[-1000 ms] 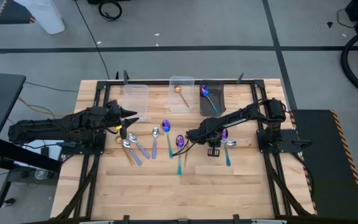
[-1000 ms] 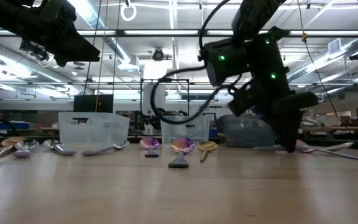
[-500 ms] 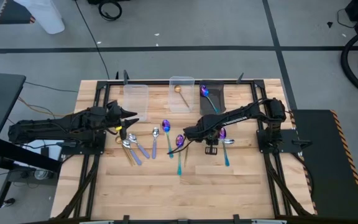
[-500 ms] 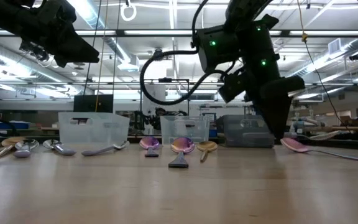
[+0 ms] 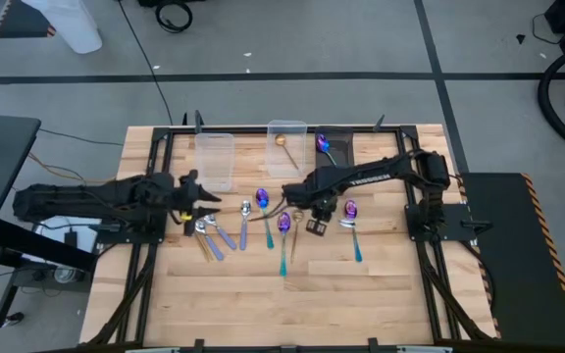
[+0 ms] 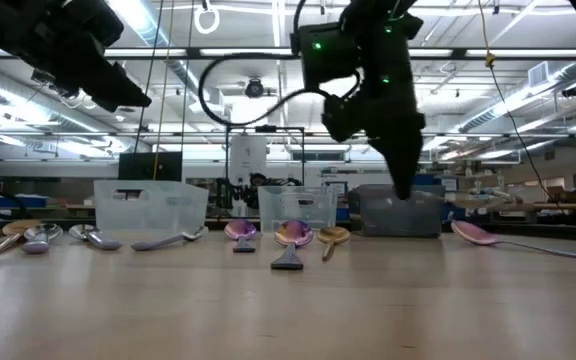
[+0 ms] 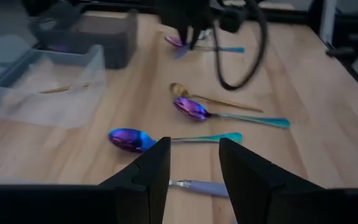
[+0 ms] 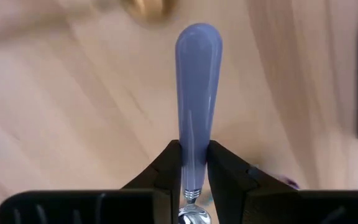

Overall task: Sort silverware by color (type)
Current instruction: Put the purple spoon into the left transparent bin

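Spoon (image 8: pixel 195 81), lavender-handled, clamped between the fingers of the right gripper (image 8: pixel 193 167) and raised off the table (image 5: pixel 381 294); other spoons (image 5: pixel 282 224) lie beneath and beside it. Left gripper (image 7: pixel 193 163), fingers parted, hovers well above further spoons (image 5: pixel 209 233).

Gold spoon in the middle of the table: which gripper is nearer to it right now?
Right. The right gripper, clamping a blue-handled spoon, hovers beside the gold spoon; the left gripper waits over the silver spoons.
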